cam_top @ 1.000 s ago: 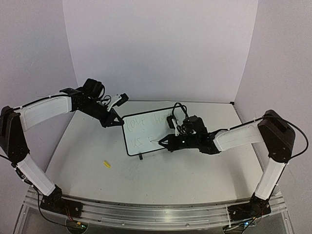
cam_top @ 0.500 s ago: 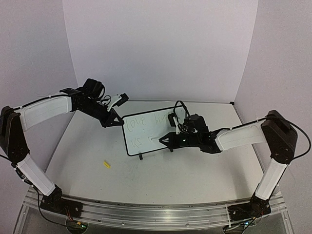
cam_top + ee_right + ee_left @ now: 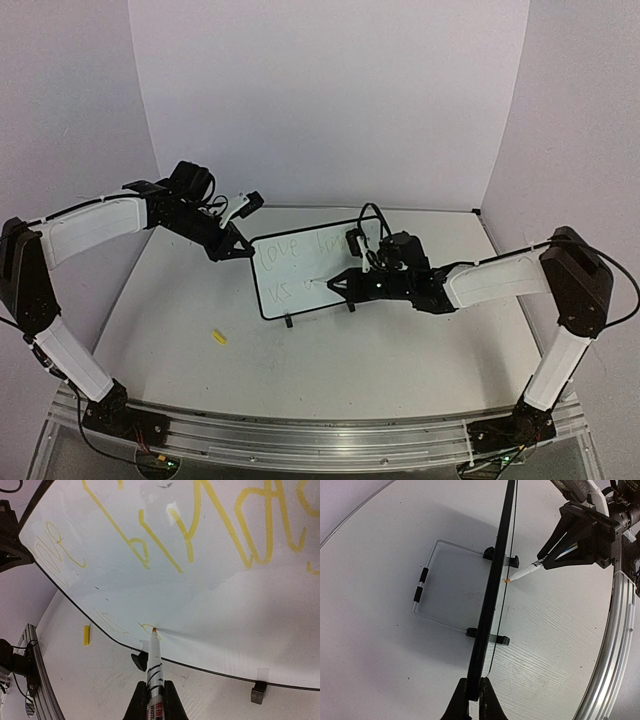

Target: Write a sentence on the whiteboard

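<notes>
The whiteboard (image 3: 305,275) stands upright mid-table on two black feet. It shows edge-on in the left wrist view (image 3: 492,585) and fills the right wrist view (image 3: 200,580). My left gripper (image 3: 474,700) is shut on the board's corner edge; it also shows in the top view (image 3: 232,248). My right gripper (image 3: 152,700) is shut on a white marker (image 3: 154,665), and its orange tip touches the board's lower part. It also shows in the top view (image 3: 345,285). The sentence (image 3: 200,535) is yellow handwriting: a top line, then a faint "us" and a fresh loop at the tip.
A yellow marker cap (image 3: 218,337) lies on the table left of the board; it also shows in the right wrist view (image 3: 86,634). A wire stand (image 3: 427,585) props the board from behind. White walls enclose the table. A metal rail (image 3: 300,435) runs along the near edge.
My right gripper and the marker have shifted slightly right along the board's lower line. The left arm and the board have not moved.
</notes>
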You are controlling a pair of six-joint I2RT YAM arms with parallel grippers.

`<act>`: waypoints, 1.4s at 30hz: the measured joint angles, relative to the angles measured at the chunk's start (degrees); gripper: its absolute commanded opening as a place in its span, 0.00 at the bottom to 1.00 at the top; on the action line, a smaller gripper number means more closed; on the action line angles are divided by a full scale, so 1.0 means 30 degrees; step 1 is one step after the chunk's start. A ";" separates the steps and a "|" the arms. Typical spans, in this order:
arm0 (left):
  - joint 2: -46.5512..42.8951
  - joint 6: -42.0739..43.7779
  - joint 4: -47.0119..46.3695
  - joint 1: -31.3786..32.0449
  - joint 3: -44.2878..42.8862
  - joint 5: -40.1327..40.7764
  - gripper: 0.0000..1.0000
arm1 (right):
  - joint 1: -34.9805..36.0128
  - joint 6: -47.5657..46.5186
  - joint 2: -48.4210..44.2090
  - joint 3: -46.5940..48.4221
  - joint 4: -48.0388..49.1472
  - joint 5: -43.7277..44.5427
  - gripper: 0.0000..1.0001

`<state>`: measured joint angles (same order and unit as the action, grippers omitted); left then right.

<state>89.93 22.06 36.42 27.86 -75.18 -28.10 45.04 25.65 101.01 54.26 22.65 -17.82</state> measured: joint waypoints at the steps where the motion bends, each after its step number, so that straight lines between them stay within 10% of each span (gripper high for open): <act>1: 0.0000 0.0000 0.0000 0.0000 0.0000 0.0000 0.00 | 0.0000 0.0005 0.0004 0.0000 0.0000 0.0000 0.00; 42: 0.0000 0.0000 0.0007 0.0000 0.0000 -0.0007 0.00 | -0.0058 0.0377 -0.1989 -0.0609 0.0252 0.0590 0.00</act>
<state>89.93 22.06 36.45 27.86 -75.18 -28.12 44.86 26.78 95.04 52.43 23.41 -16.05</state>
